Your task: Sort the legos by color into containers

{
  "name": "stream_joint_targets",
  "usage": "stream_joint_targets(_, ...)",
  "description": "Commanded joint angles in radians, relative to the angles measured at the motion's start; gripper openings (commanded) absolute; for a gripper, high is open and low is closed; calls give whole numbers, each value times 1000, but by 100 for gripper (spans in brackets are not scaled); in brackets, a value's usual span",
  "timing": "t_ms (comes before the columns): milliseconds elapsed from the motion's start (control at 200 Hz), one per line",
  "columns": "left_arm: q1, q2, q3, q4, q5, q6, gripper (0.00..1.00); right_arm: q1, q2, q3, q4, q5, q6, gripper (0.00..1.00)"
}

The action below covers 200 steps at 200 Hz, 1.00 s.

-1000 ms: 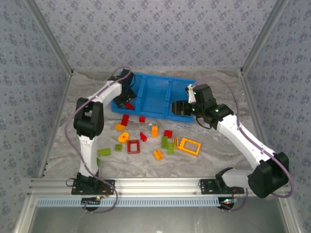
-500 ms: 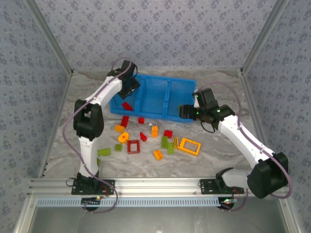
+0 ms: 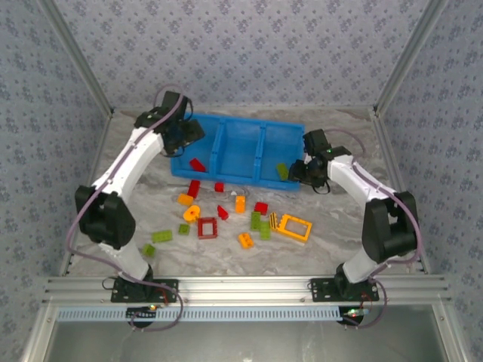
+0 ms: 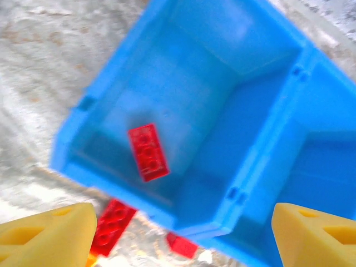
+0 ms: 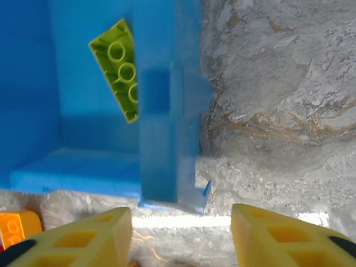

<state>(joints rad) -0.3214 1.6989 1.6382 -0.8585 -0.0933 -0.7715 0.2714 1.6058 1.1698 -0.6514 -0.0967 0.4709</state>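
The blue bin (image 3: 241, 130) lies across the back of the table, with three compartments. One red brick (image 3: 198, 164) (image 4: 148, 152) rests in its left compartment and a green brick (image 3: 282, 170) (image 5: 121, 67) in its right one. My left gripper (image 3: 186, 136) (image 4: 178, 233) hovers over the bin's left end, open and holding nothing. My right gripper (image 3: 304, 170) (image 5: 181, 239) hangs just off the bin's right front corner, open with only table between its fingers. Loose legos lie in front of the bin, among them a red frame (image 3: 207, 228) and a yellow frame (image 3: 293, 225).
Red bricks (image 4: 113, 219) sit close under the bin's front wall (image 4: 139, 192). An orange brick (image 5: 19, 227) lies near the right gripper's left finger. Green bricks (image 3: 161, 236) are scattered toward the left arm's base. Bare marbled table (image 3: 355, 219) stretches to the right of the pile.
The left gripper has risen out of the left compartment and swung left, leaving the red brick inside. The right gripper has drawn back right off the right compartment, leaving the green brick there, jaws narrower.
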Motion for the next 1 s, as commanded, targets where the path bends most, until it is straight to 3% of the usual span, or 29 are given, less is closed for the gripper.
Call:
stream_joint_targets(0,54,-55,-97,-50,29,89,82,-29,63,88,0,12,-42,44)
stream_joint_targets(165,100,-99,-194,-18,67,109,81,-40,193,228,-17,-16,-76,17)
stream_joint_targets(385,108,-103,-224,19,86,95,80,-55,298,372,-56,-13,-24,11)
stream_joint_targets(440,105,-107,-220,21,87,98,80,-55,301,382,-66,-11,-17,16)
stream_joint_targets(525,100,-119,-212,15,89,107,80,-51,267,368,-80,15,-14,49)
stream_joint_targets(600,89,-142,-211,19,93,115,80,-43,191,332,-78,55,-24,63)
stream_joint_targets(685,73,-179,-221,19,116,122,81,-37,99,309,-108,96,-23,66)
stream_joint_targets(814,29,-279,-270,34,173,144,81,-4,-65,238,-158,92,-8,63)
stream_joint_targets(994,-15,-449,-406,14,207,120,81,202,-258,68,-156,91,-81,60)
